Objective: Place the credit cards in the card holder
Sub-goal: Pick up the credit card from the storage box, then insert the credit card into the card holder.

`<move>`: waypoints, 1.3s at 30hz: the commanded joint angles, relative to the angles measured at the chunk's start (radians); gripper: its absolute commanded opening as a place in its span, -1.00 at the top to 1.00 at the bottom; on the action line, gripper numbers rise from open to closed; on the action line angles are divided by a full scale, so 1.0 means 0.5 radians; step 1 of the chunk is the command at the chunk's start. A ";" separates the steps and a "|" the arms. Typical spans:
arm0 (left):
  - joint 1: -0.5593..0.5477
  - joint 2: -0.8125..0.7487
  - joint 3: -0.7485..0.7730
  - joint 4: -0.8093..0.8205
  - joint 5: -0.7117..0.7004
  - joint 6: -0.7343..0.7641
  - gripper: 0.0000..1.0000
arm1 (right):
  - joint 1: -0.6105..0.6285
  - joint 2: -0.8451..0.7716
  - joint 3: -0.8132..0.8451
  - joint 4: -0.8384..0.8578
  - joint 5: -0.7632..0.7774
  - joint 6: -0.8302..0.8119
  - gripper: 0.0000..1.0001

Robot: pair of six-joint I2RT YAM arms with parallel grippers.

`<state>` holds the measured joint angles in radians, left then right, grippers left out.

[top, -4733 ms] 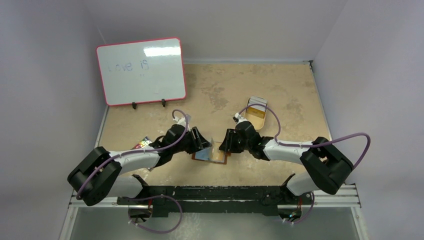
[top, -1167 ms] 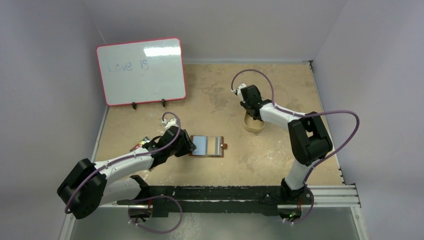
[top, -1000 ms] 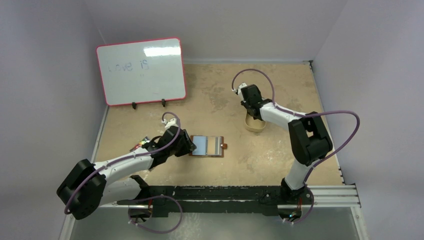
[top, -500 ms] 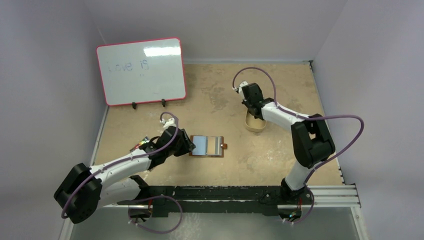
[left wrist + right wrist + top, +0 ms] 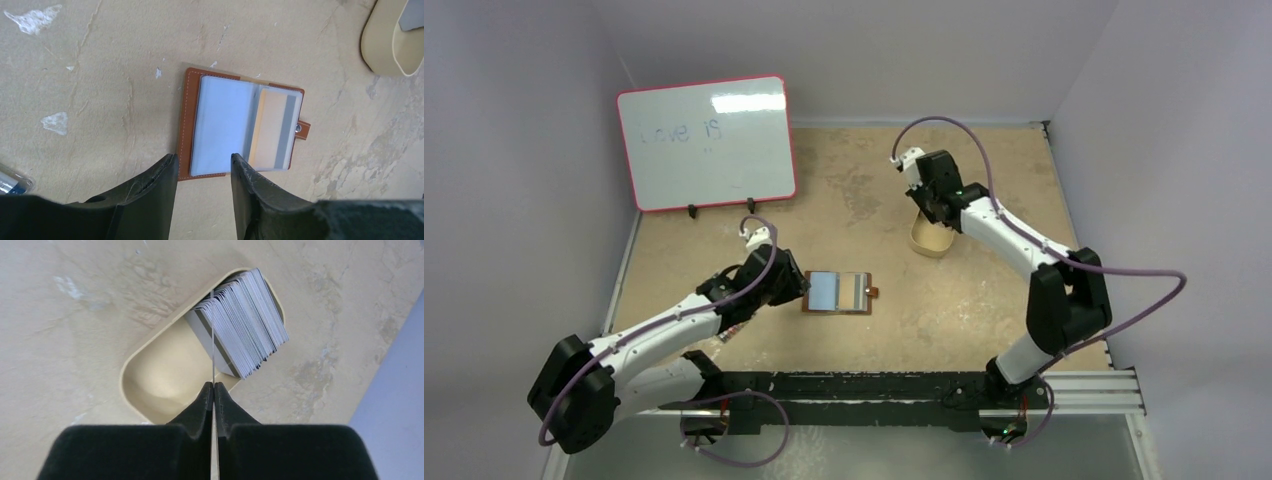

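The right gripper [image 5: 213,386] had its two black fingers pressed together on a thin pale plastic card [image 5: 213,352], seen edge-on as a fine line running straight ahead from the fingertips. Beneath and just ahead of the fingertips lay a cream oval metal tin [image 5: 160,372], its nearer end bare. At its farther end, ahead and slightly to the right of the gripper, a stack of pale grey-and-white plastic cards [image 5: 247,322] leaned fanned against the rim, a dark stripe showing on the nearest one. The held card's far end reached past the stack's near edge. The tin sat on a mottled sandy tabletop [image 5: 75,315]. To the right of the gripper was a pale lavender wall [image 5: 395,405].
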<state>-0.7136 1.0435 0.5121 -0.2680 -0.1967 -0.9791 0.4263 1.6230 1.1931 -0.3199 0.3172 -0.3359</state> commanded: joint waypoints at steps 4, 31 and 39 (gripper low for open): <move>0.010 0.002 0.136 -0.095 -0.130 0.049 0.16 | 0.006 -0.337 0.103 -0.140 -0.540 0.372 1.00; 0.047 0.189 -0.025 0.154 -0.039 0.051 0.51 | 0.441 -0.448 -1.054 1.442 -1.359 2.351 1.00; 0.050 0.240 -0.128 0.328 0.057 0.031 0.63 | 0.455 -0.279 -1.115 1.548 -1.316 2.415 1.00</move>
<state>-0.6945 1.1530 0.4698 -0.1955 -0.1986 -0.9501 0.6479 1.4765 0.6373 0.3740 -0.3576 0.8352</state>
